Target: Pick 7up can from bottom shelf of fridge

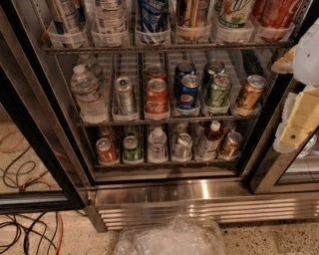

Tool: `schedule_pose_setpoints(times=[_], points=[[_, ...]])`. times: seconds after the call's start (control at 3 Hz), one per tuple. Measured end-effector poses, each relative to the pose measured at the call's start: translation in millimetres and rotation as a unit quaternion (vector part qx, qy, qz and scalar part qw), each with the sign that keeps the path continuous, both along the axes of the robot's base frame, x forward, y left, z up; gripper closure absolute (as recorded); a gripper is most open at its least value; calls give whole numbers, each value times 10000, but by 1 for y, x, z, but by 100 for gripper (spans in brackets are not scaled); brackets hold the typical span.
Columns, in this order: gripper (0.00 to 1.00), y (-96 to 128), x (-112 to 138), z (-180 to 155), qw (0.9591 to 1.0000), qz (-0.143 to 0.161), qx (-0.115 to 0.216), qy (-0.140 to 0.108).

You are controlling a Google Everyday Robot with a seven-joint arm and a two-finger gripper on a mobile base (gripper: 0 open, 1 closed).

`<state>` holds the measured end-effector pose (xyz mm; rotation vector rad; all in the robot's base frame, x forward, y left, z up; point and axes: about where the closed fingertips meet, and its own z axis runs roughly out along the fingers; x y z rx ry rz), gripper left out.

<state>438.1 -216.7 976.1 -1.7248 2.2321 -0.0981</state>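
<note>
Gripper (pixel 298 119) of mine hangs at the right edge, spread or closed I cannot tell, well apart from the 7up can (pixel 183 146) standing on the fridge's (pixel 199 193) bottom shelf (pixel 164 164) beside a water bottle (pixel 157 143).

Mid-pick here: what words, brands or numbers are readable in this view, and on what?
"Coca-Cola": white script on the red can, middle rack.
"pepsi": round blue can, same rack.
Small green 7up can on the bottom shelf: label too blurred to read.
Tall cans on the top rack: print unreadable.
The white-and-yellow gripper, at the right edge level with the middle rack: no text.
</note>
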Motion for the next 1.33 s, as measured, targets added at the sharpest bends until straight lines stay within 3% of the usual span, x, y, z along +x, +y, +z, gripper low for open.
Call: schedule_pose_setpoints(times=[0.33,0.67,1.0,1.33], points=[[0,0,0,0,10000,0,0,0],[0,18,9,-14,9994,-129,311,-122],[0,59,3,-65,9926,-553,1081,61],[0,92,-4,-113,9789,-1047,1740,229]])
